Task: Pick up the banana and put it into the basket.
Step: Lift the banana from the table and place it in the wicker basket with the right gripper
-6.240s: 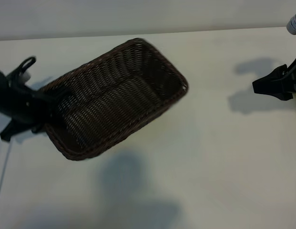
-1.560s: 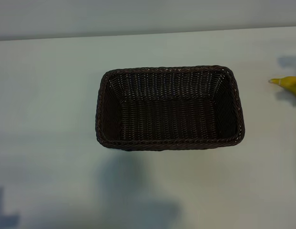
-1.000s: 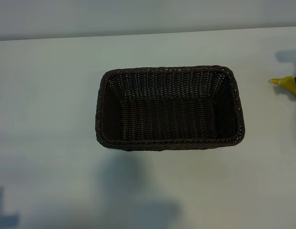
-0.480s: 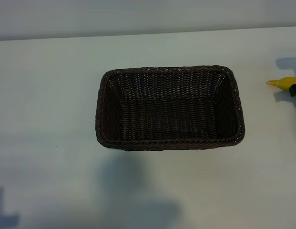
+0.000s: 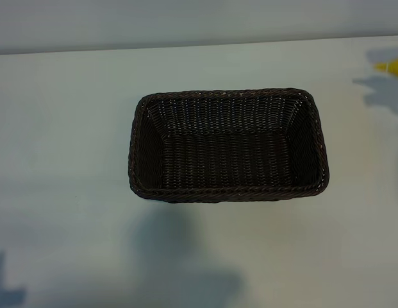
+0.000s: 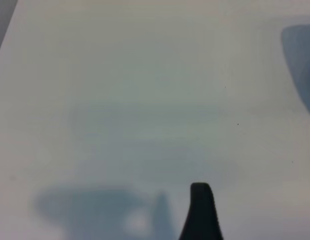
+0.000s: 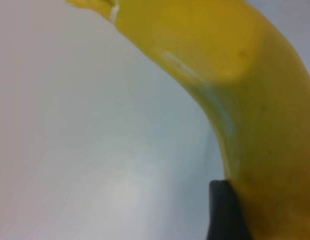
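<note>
The table (image 5: pixel 70 96) carried the basket (image 5: pixel 227 192), well apart from both fingers. The banana (image 7: pixel 254 100) hung above the table at the far right edge, pressed against the right fingers (image 7: pixel 225 210), which grasped it. Left fingers (image 6: pixel 200 210) were spread, w/ nothing between.

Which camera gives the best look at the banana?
The right wrist view: the banana fills it, curved, stem end showing, a dark finger against it. The exterior view shows only its yellow tip at the right edge. The left wrist view shows none of it.
</note>
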Tool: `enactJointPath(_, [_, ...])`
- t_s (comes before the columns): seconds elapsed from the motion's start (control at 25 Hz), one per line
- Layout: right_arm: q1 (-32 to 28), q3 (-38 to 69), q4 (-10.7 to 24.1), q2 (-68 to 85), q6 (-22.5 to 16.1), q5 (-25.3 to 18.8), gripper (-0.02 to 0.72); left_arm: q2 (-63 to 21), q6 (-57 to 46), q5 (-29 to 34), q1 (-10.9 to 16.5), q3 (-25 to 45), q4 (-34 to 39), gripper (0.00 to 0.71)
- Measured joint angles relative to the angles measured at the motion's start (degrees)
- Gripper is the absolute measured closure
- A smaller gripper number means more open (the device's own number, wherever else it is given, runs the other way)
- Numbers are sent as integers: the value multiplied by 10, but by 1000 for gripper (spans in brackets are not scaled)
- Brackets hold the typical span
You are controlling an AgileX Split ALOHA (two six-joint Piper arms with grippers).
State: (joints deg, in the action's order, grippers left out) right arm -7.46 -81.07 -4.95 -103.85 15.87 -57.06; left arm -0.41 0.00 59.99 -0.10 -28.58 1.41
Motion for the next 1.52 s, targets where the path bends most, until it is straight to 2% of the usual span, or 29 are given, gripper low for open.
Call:
enactJointPath(0.2, [66,-52,0,1,0,-53,287,0,0,0,0,0,0,141])
enactJointPath(0.36, [158,-65,0,1,33,-54,287,0,0,0,0,0,0,141])
enactJointPath(0.48, [238,-66,0,1,67,-39,287,0,0,0,0,0,0,141])
enactJointPath(0.72, [364,-67,11,-5,105,40,287,0,0,0,0,0,0,141])
enactJointPath(0.8, [384,-67,16,-15,105,58,287,0,0,0,0,0,0,141])
enactJointPath(1.0, [409,-67,17,-62,107,65,287,0,0,0,0,0,0,141])
enactJointPath(1.16, [410,-68,16,-103,107,77,287,0,0,0,0,0,0,142])
enactJointPath(1.52, [410,-68,16,-117,110,74,275,0,0,0,0,0,0,142])
